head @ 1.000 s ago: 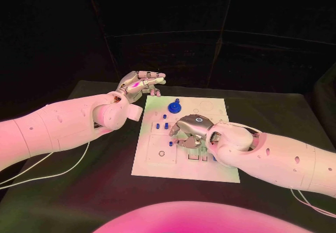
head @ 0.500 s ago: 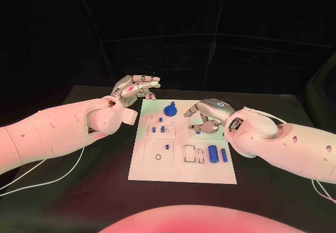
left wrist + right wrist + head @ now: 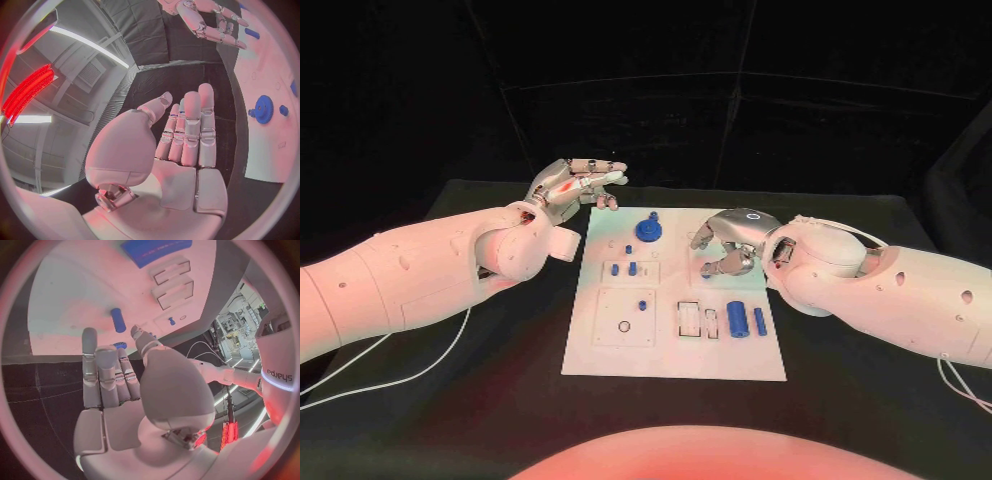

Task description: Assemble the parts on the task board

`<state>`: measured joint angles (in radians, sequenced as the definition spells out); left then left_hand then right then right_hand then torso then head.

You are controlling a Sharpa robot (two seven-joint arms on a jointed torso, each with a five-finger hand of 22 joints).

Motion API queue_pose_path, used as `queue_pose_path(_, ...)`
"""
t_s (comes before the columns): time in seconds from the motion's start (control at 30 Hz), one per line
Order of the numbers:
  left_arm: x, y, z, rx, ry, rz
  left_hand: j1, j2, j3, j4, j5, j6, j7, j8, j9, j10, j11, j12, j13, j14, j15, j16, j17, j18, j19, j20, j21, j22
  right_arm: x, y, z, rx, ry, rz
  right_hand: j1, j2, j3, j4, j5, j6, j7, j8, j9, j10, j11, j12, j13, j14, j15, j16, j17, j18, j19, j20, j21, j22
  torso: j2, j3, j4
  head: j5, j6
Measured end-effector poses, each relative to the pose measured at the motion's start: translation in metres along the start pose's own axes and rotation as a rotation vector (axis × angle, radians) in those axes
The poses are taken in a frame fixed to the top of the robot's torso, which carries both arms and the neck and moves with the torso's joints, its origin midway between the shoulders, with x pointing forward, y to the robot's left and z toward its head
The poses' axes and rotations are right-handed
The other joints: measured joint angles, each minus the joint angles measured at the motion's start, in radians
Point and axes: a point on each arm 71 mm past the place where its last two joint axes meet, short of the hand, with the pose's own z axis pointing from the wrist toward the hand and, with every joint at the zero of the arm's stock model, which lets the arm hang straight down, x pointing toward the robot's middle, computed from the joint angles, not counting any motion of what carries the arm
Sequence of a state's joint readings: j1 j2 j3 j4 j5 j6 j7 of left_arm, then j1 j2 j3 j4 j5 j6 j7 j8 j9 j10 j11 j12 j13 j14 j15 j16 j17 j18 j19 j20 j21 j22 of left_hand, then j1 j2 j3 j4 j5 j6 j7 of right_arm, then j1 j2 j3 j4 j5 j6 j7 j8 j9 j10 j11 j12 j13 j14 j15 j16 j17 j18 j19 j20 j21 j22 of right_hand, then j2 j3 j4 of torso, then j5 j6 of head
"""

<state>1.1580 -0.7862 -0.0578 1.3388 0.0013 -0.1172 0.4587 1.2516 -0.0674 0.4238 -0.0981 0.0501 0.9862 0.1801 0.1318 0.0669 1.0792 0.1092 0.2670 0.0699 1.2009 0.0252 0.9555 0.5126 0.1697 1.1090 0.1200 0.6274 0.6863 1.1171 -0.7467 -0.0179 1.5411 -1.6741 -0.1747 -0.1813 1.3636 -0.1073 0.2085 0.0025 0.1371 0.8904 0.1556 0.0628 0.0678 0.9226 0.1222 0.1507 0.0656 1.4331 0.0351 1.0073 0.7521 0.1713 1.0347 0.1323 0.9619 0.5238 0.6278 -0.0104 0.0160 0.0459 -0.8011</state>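
The white task board (image 3: 672, 352) lies mid-table. A blue gear (image 3: 651, 222) stands near its far edge, with small blue pegs (image 3: 633, 267) below it and two blue cylinders (image 3: 737, 319) lying at its right. My right hand (image 3: 728, 247) hovers over the board's far right part with its fingers curled down. It holds nothing. A blue peg (image 3: 117, 320) stands on the board (image 3: 75, 305) beyond it. My left hand (image 3: 574, 184) hangs off the board's far left corner, its fingers (image 3: 189, 127) straight and holding nothing. The gear (image 3: 262, 109) lies beside it.
Two empty rectangular slots (image 3: 691, 318) sit left of the cylinders, and a square plate with a small ring hole (image 3: 626, 326) takes the board's near left. Black table (image 3: 459, 400) surrounds the board. White cables (image 3: 387, 365) trail along the table on both sides.
My right hand has moved from the board's middle up to its far right part, a small blue part showing on the board below its fingertips on the way. The left hand has stayed nearly still.
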Motion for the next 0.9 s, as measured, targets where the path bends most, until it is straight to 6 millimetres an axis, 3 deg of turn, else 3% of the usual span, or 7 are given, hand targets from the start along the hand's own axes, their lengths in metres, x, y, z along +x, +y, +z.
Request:
queue_pose_path(0.23,-0.0002,0.0002,0.0001,-0.002,0.001,-0.001,0.004,0.004,0.0,0.0,0.0,0.0,0.0,0.0,0.0,0.0,0.0,0.0,0.0,-0.004,0.004,0.0,0.0,0.0,0.0,0.0,0.0,-0.001,0.0068,0.0003,0.0032,0.005,0.089,-0.037,0.009,0.009,-0.022,0.003,0.011,0.019,-0.006,0.006,0.002,0.019,-0.008,0.018,0.001,0.003,-0.003,0.0,-0.002,0.0,0.004,-0.004,-0.008,-0.005,0.0,0.0001,0.0011,0.0,-0.003)
queue_pose_path(0.4,-0.0003,0.0004,0.0003,-0.004,0.002,-0.001,0.004,0.004,0.0,0.0,0.0,0.0,0.0,0.0,0.0,0.0,0.0,0.0,0.0,-0.004,0.004,0.0,0.0,0.0,0.0,0.0,0.0,-0.001,0.0093,-0.001,0.0058,0.01,0.116,-0.052,0.037,0.037,-0.027,-0.001,0.011,0.051,0.009,0.009,0.004,0.037,-0.011,0.034,0.001,0.009,-0.009,-0.004,-0.001,0.0,0.011,-0.011,-0.011,-0.007,0.0,0.0007,0.0011,0.001,-0.004)
queue_pose_path(0.6,-0.0004,0.0007,0.0008,-0.006,0.003,-0.001,0.004,0.004,0.0,0.0,0.0,0.0,0.0,0.0,0.0,0.0,0.0,0.0,0.0,-0.004,0.003,0.0,0.0,0.0,0.0,0.0,0.0,-0.001,0.0097,0.0002,0.0082,0.001,0.115,-0.062,0.055,0.055,-0.007,-0.008,0.011,0.088,0.009,0.016,0.006,0.067,-0.013,0.043,-0.002,0.022,-0.014,0.038,0.052,0.0,0.035,-0.016,0.013,0.023,0.0,0.0012,0.0,0.002,-0.003)
queue_pose_path(0.9,-0.0014,0.0011,0.0011,-0.008,0.002,-0.001,0.004,0.004,0.0,0.0,0.0,0.0,0.0,0.0,0.0,0.0,0.0,0.0,0.0,-0.004,0.004,0.0,-0.001,0.0,0.0,0.0,-0.004,-0.001,0.0095,0.0013,0.0087,-0.013,0.11,-0.068,0.064,0.064,0.052,-0.005,-0.003,0.137,0.004,0.015,0.006,0.131,-0.024,0.042,-0.003,0.029,-0.021,0.111,0.137,0.0,0.083,-0.022,0.08,0.114,0.0,0.0012,-0.0006,-0.002,-0.005)
